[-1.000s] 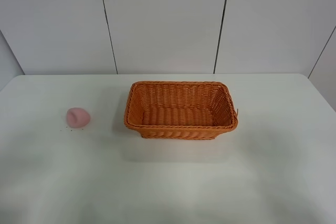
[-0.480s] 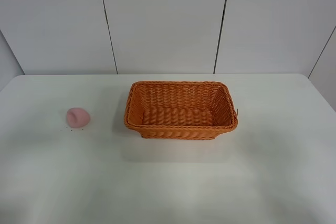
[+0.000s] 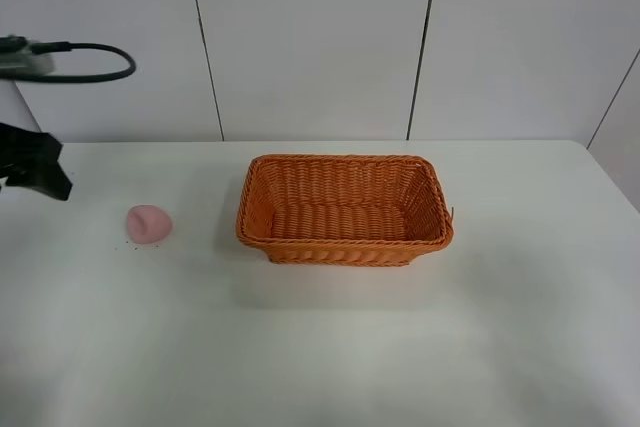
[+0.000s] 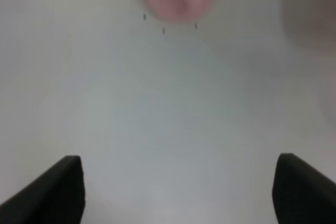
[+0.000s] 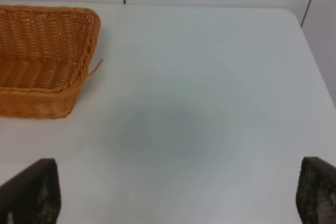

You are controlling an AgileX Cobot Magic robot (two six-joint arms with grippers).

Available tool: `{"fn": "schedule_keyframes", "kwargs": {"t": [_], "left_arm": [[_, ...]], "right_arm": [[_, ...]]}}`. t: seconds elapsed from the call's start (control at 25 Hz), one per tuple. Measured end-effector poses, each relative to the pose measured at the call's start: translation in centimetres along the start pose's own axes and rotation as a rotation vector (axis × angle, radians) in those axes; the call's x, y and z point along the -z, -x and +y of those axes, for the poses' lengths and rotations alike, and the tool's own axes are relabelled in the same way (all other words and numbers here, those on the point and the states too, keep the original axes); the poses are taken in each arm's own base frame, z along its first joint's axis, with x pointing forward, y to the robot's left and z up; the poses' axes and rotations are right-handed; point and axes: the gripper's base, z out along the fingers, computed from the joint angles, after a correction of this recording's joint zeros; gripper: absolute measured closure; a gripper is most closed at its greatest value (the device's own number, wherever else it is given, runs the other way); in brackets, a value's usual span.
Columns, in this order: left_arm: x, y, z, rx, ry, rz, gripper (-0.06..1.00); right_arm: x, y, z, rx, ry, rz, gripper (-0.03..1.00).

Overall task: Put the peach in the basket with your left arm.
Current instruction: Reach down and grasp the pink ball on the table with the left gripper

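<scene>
Peach (image 3: 149, 224) sits on the white table (image 3: 330, 347) at the left of the overhead frame, well apart from the basket (image 3: 345, 209) in the middle. Left gripper (image 4: 181, 192) — fingers spread wide — hangs at the far left edge, near the peach but not touching it. Right gripper (image 5: 178, 192) is likewise spread, near the basket's end.

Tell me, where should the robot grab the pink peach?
Probably around its rounded middle, coming straight down from above. The peach lies low on the table, clear of the basket, so the open left end effector can close on both sides.
</scene>
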Motion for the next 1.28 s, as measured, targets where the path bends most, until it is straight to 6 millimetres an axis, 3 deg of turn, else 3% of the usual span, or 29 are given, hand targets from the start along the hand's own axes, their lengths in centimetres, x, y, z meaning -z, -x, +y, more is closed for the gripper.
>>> {"fn": "schedule_keyframes", "kwargs": {"t": [0.24, 0.44, 0.8, 1.28], "left_arm": [[-7.3, 7.9, 0.3, 0.009, -0.001, 0.088, 0.19], [-12.2, 10.6, 0.5, 0.024, -0.017, 0.154, 0.19], [-17.9, 10.3, 0.7, 0.029, -0.015, 0.254, 0.19], [-22.3, 9.6, -0.3, 0.005, -0.012, 0.283, 0.19]], "right_arm": [[0.0, 0.0, 0.0, 0.0, 0.0, 0.0, 0.27], [0.0, 0.0, 0.0, 0.0, 0.0, 0.0, 0.27], [0.0, 0.0, 0.0, 0.0, 0.0, 0.0, 0.27], [0.0, 0.0, 0.0, 0.0, 0.001, 0.0, 0.27]]}}
